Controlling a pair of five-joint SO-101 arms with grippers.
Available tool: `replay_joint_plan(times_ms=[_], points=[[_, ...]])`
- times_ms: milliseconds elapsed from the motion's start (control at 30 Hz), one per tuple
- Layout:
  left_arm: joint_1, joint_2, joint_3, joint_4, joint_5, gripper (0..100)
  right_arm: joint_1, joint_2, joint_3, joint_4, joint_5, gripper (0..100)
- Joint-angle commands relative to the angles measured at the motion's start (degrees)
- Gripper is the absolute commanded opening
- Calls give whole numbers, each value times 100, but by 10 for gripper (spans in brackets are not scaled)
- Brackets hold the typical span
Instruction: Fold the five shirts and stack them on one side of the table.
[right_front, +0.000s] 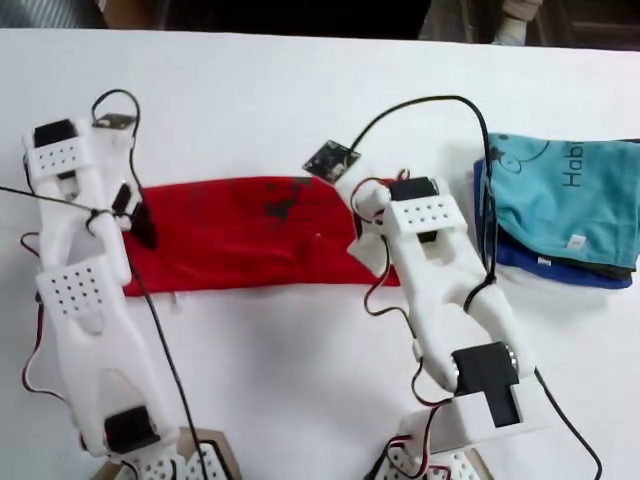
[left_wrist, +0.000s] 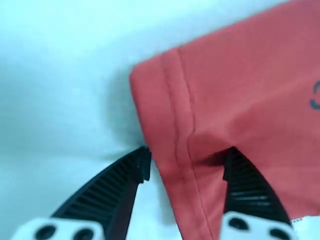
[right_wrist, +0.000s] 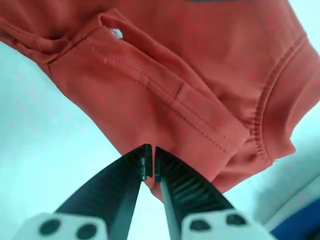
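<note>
here the left gripper (left_wrist: 187, 160) gapes wide astride the hem of the red shirt (right_front: 240, 235); the right gripper (right_wrist: 150, 165) sits nearly closed at its other end, hold on cloth unclear.

Robotics lab bench. Evidence: white table (right_front: 250, 90) carrying left arm (right_front: 85, 300) and right arm (right_front: 440, 265) of printed plastic, loose black cable (right_front: 440, 98), bare circuit board (right_front: 331, 159).

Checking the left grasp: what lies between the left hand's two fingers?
The hemmed edge of the red shirt, in the left wrist view: the left hand is open, one finger off the cloth, the other on it.
</note>
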Motion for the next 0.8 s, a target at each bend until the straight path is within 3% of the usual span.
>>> replay_joint_plan(times_ms=[0, 67, 267, 600, 767], points=[[299, 114, 48, 97, -149, 92, -31, -382, -360, 163, -18, 22], [290, 132, 48, 105, -149, 15, -48, -488, -457, 321, -18, 22], [26, 88, 57, 105, -185, 25, -48, -1393, -475, 602, -18, 22], [-1538, -97, 22, 114, -1081, 24, 13, -1780, -62, 919, -18, 22], [-1952, -862, 57, 114, -1231, 24, 75, -1780, 0, 919, -35, 22]])
